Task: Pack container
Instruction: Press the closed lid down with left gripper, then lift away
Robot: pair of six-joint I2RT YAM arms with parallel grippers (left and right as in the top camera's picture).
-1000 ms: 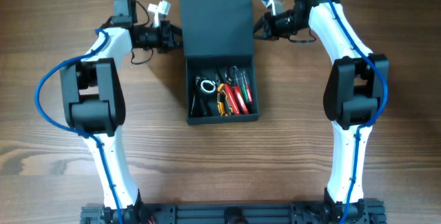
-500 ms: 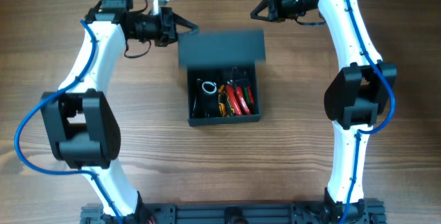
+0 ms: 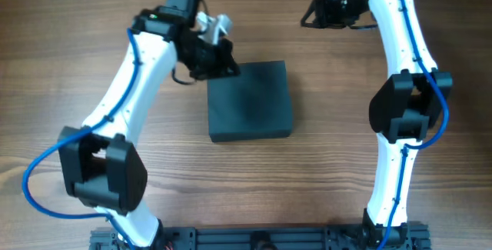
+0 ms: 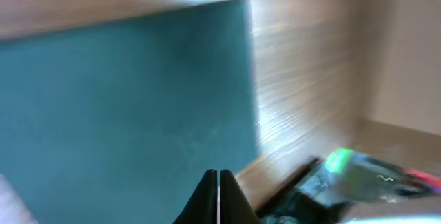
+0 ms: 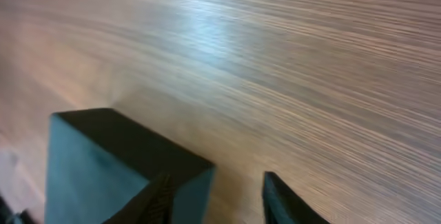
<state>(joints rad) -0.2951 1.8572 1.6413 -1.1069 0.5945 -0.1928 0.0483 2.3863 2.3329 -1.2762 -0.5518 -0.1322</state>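
The dark teal-green container [image 3: 250,100] sits mid-table with its flap lid down, so its contents are hidden. My left gripper [image 3: 229,67] is shut and empty, at the container's far left corner, well above the lid. The left wrist view shows the lid surface [image 4: 124,107] filling much of the frame beneath the shut fingertips [image 4: 218,182]. My right gripper [image 3: 307,15] is open and empty, raised beyond the container's far right corner. The right wrist view shows a container corner [image 5: 103,162] below its spread fingers [image 5: 220,196].
The wooden table [image 3: 61,73] surrounds the container. The arm bases and a black rail [image 3: 254,238] run along the near edge. No other loose objects are visible.
The lid has swung from upright to fully shut, hiding the tools. My left arm moved right and back over the lid's far left corner. My right arm moved slightly forward and right.
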